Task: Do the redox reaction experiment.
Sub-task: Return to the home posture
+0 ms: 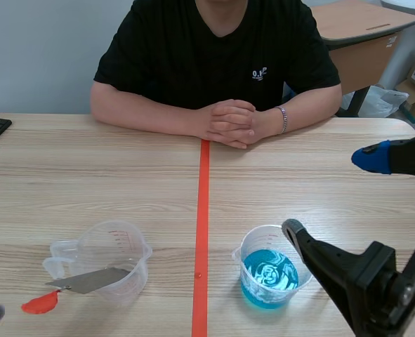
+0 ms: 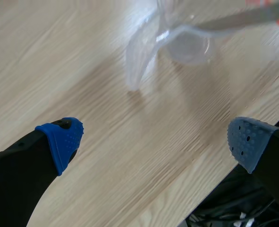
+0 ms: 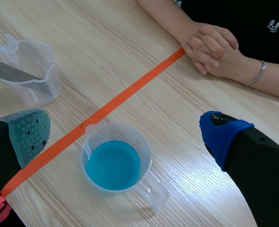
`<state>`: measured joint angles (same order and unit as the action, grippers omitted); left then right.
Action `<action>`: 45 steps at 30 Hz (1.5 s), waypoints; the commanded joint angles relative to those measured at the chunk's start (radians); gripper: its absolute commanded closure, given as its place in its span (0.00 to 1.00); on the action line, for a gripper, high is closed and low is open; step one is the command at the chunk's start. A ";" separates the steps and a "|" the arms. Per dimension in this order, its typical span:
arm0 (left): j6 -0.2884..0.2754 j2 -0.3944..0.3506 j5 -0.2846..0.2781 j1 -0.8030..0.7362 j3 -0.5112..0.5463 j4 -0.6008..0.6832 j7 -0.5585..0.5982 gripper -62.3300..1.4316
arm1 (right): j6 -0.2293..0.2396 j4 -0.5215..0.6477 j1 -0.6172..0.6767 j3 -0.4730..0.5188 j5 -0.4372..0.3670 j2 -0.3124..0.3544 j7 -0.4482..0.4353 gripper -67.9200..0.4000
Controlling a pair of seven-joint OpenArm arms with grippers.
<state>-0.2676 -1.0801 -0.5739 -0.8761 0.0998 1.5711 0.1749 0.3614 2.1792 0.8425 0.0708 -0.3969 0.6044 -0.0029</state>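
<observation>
Right gripper (image 1: pixel 331 192) hangs fingers spread over the cup of blue liquid (image 1: pixel 270 277), near right of the tape line. Near left, the spatula (image 1: pixel 88 281) lies across the clear cup (image 1: pixel 112 256), its long axis left-right and its red handle pointing near-left. Left gripper (image 2: pixel 160 137) is spread too, with the clear cup just ahead. It's a pale wooden table (image 1: pixel 123 175), and a person's clasped hands (image 1: pixel 228 123) rest at the far side.

You have a clear plastic cup of blue liquid (image 1: pixel 263 239) upright at 5 o'clock. At 7 o'clock, a second clear cup (image 1: pixel 116 242) holds only a tilted red-handled metal spatula (image 1: pixel 88 281).
</observation>
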 commanded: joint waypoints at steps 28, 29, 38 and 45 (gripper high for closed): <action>-0.103 0.354 0.146 0.243 0.022 0.363 -0.064 0.00 | -0.003 0.014 -0.011 0.003 -0.007 0.004 -0.030 0.00; -0.103 0.363 0.154 0.248 0.021 0.363 -0.064 0.00 | -0.003 0.014 -0.011 0.003 -0.007 0.004 -0.030 0.00; -0.114 0.391 0.179 0.248 -0.027 0.368 -0.064 0.00 | -0.003 0.014 -0.011 0.003 -0.007 0.005 -0.030 0.00; -0.114 0.390 0.178 0.247 -0.034 0.368 -0.068 0.00 | -0.003 0.014 -0.011 0.003 -0.007 0.005 -0.030 0.00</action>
<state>-0.3790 -0.6872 -0.3889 -0.6315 0.0628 1.9327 0.0937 0.3614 2.1792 0.8425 0.0708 -0.3969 0.6044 -0.0174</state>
